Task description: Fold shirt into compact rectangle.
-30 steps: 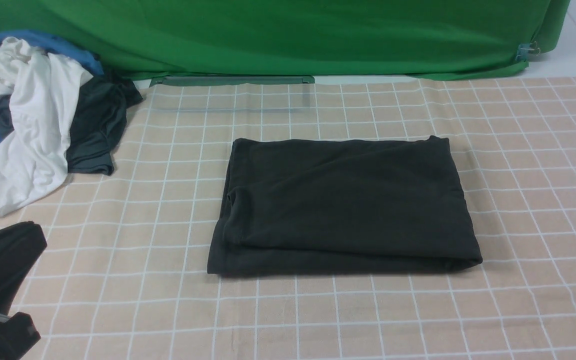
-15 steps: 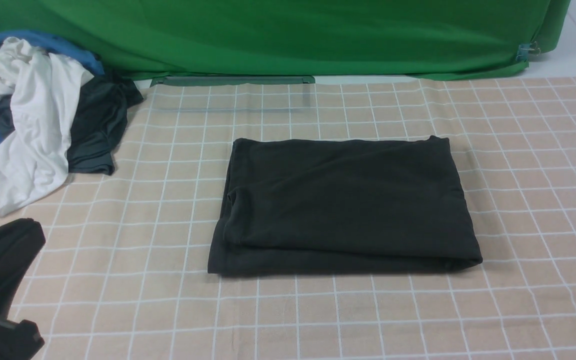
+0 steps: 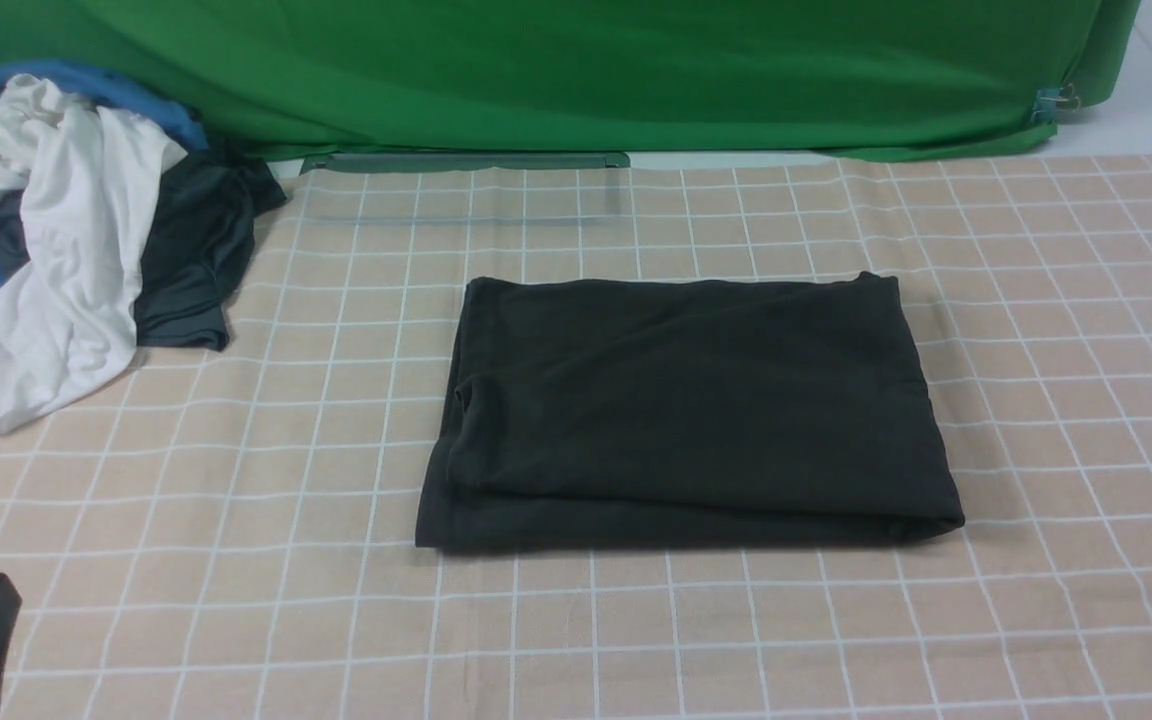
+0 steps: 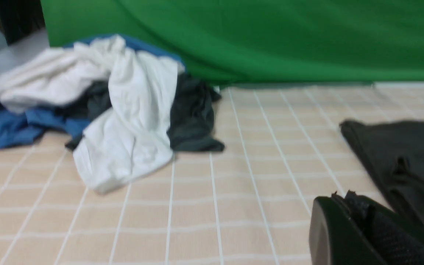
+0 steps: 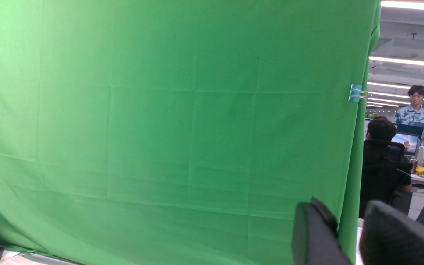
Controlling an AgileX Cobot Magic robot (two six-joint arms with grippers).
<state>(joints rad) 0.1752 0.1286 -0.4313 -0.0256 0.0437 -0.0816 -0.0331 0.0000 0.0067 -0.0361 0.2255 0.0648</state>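
**Folded shirt on the checked cloth, my arms drawn back**

A green backdrop (image 3: pixel 576 70) hangs behind the table, which is covered by a beige cloth with white grid lines (image 3: pixel 236 480). The shirt (image 3: pixel 686 410) lies on it as a black folded rectangle, forward and to the right of my left gripper (image 4: pixel 359 228), not touching it. My left gripper sits low at the near edge, its jaws pressed together and empty. Ahead of it, on its left, a heap of white, blue and dark grey garments (image 3: pixel 66 260) rests against the backdrop. My right gripper (image 5: pixel 348 235) is raised facing the backdrop, jaws parted by a narrow gap with nothing between them.
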